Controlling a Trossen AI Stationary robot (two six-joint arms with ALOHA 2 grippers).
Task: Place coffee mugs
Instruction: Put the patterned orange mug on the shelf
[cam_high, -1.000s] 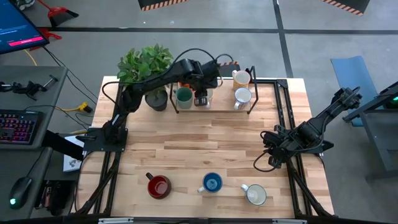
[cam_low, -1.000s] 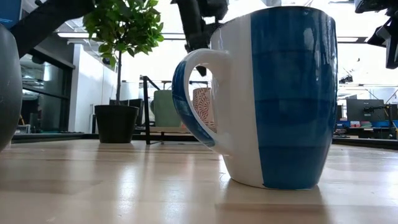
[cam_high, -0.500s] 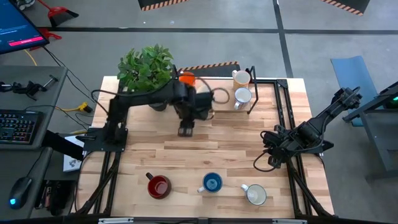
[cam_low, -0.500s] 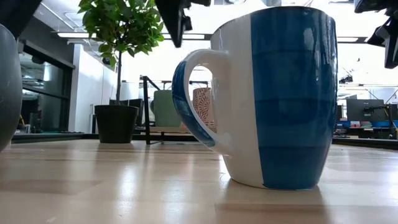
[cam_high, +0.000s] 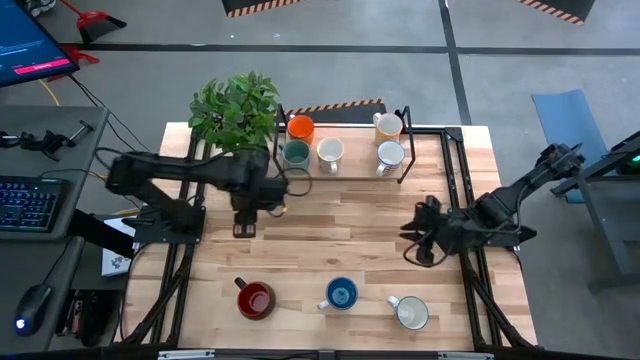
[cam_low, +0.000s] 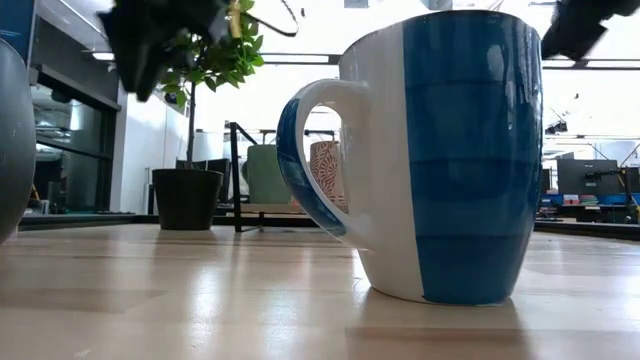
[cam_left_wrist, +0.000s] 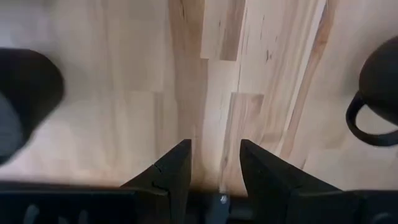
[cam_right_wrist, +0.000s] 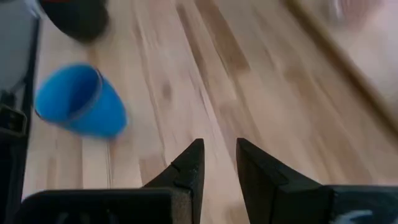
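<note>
The left arm reaches from its base at the table's left edge across toward the middle, elbow bent, wrist turned down. Its gripper, the left gripper (cam_high: 243, 228), hangs over bare wood with its two dark fingers (cam_left_wrist: 176, 171) parted by a narrow gap and nothing between them. The right arm lies folded low along the table's right side, forearm pointing inward. The right gripper (cam_high: 421, 248) sits above the tabletop, its fingers (cam_right_wrist: 189, 168) likewise a little apart and empty.

Wooden table (cam_high: 330, 245) carries red mug (cam_high: 254, 299), blue mug (cam_high: 341, 294), white mug (cam_high: 411, 314), plant pot (cam_high: 252, 162), and a rack (cam_high: 340, 175) of mugs.
</note>
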